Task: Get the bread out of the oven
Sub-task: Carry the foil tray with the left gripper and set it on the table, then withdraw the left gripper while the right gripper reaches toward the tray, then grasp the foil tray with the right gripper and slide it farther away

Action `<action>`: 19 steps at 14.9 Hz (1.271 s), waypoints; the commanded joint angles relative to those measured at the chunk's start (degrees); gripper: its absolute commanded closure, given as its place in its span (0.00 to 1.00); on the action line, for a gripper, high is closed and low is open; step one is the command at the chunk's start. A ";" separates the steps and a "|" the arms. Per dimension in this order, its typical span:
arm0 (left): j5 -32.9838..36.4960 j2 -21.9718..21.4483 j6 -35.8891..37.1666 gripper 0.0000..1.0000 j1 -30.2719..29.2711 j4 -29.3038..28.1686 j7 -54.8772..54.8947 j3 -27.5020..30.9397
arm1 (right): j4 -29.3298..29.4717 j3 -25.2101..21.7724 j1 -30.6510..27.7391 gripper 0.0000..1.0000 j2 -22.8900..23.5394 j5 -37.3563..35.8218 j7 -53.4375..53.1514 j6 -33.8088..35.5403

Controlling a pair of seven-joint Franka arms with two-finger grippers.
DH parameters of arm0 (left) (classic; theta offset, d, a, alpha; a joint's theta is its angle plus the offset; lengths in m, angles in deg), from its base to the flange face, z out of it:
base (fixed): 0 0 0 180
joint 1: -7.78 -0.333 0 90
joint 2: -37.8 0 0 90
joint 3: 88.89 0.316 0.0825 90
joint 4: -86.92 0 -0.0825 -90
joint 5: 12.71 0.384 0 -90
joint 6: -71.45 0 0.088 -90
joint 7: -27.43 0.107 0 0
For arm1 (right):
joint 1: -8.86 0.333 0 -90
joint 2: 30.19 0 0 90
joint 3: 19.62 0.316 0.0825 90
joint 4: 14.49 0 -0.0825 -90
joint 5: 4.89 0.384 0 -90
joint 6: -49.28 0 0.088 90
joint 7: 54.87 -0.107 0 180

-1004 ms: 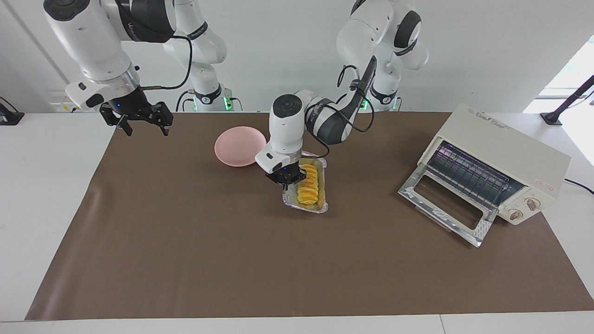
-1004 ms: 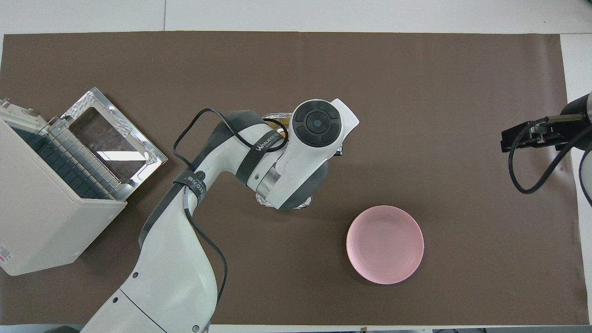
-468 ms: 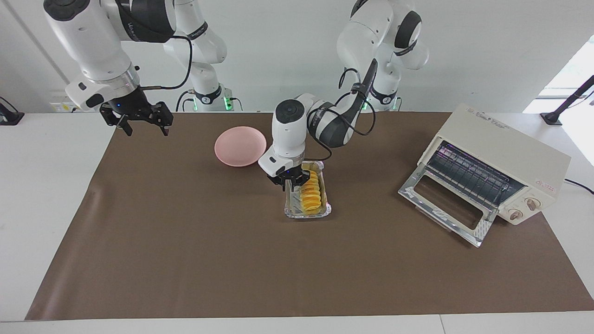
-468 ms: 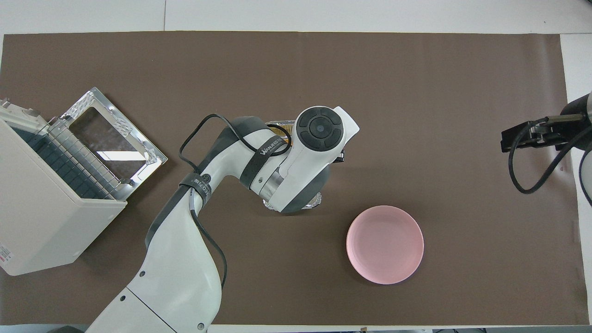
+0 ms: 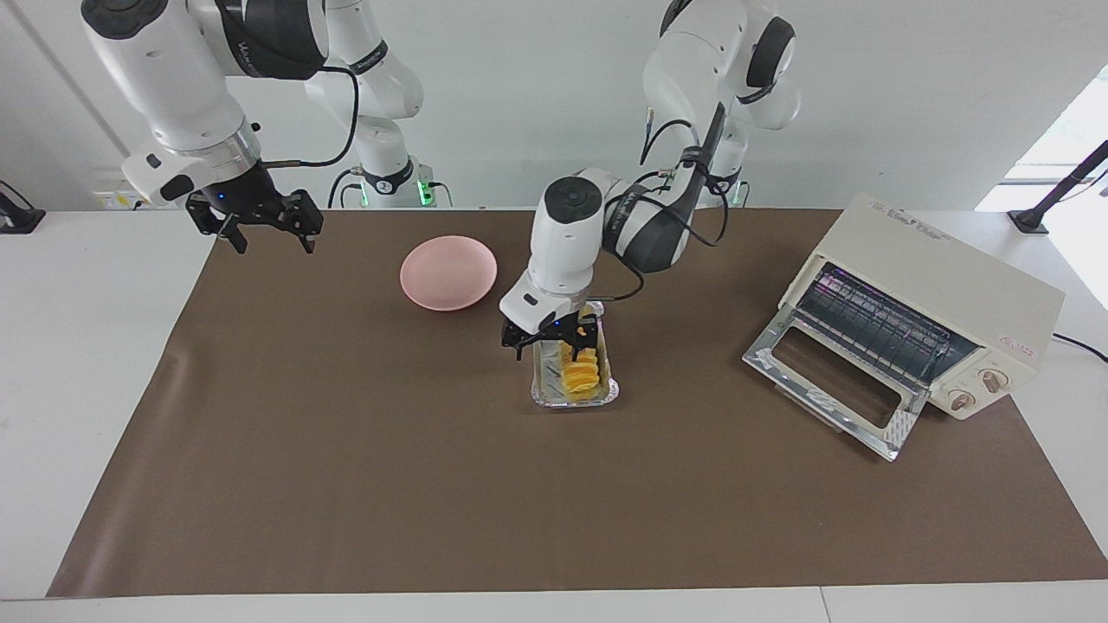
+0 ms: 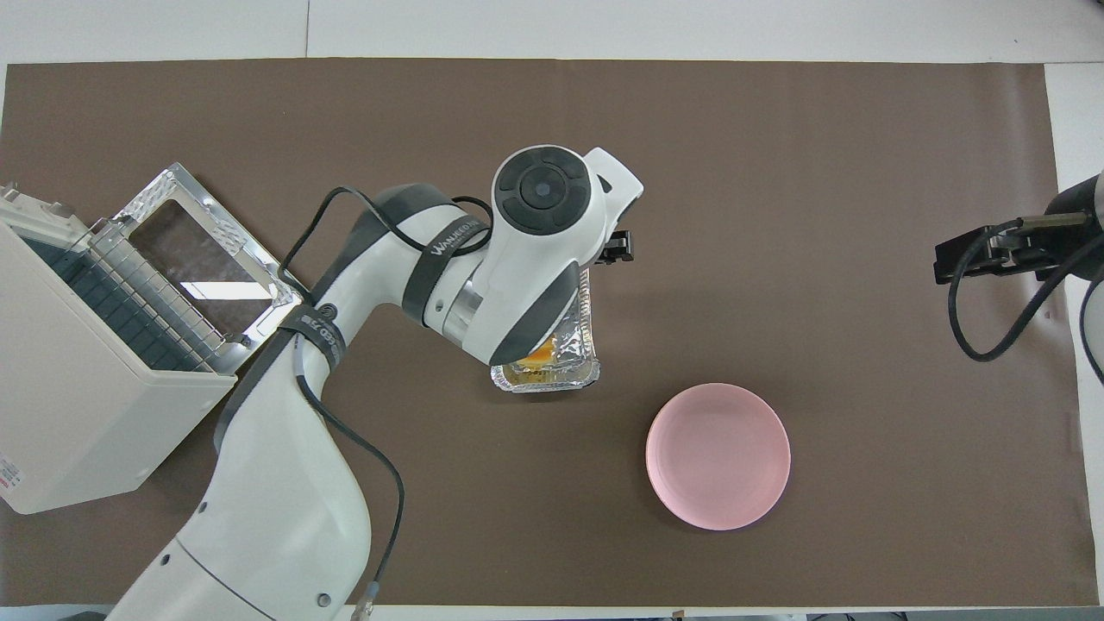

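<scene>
Nearest the robots sits a pink plate [image 5: 448, 272]. Just farther out, at about its four o'clock in the facing view, the foil tray [image 5: 575, 394] rests on the brown mat [image 5: 346, 450] with the bread [image 5: 580, 368] lying in it. The left gripper [image 5: 551, 337] hangs over the tray's farther end, fingers spread apart, holding nothing. The oven [image 5: 917, 324] (door dropped open, rack bare) stands at the left arm's end. The right gripper [image 5: 256, 225] waits open above the mat's side.
</scene>
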 commanded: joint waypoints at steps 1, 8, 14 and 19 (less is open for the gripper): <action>-1.34 -7.25 8.70 0.00 -6.10 -1.29 0.76 -0.21 | -0.77 0.78 -0.74 0.00 -1.03 -0.42 3.33 0.30; -0.54 -15.16 23.31 0.00 -23.58 -3.40 18.76 0.15 | -11.80 1.13 3.81 0.00 -5.07 3.71 8.13 -12.30; -0.46 -24.05 27.71 0.00 -31.60 -10.87 28.18 0.32 | -12.81 1.13 18.06 0.00 5.28 3.89 -10.51 -25.70; -0.37 -28.09 32.29 0.00 -31.08 -14.73 28.18 0.32 | -11.76 1.13 26.32 0.00 16.00 3.89 -28.54 -35.89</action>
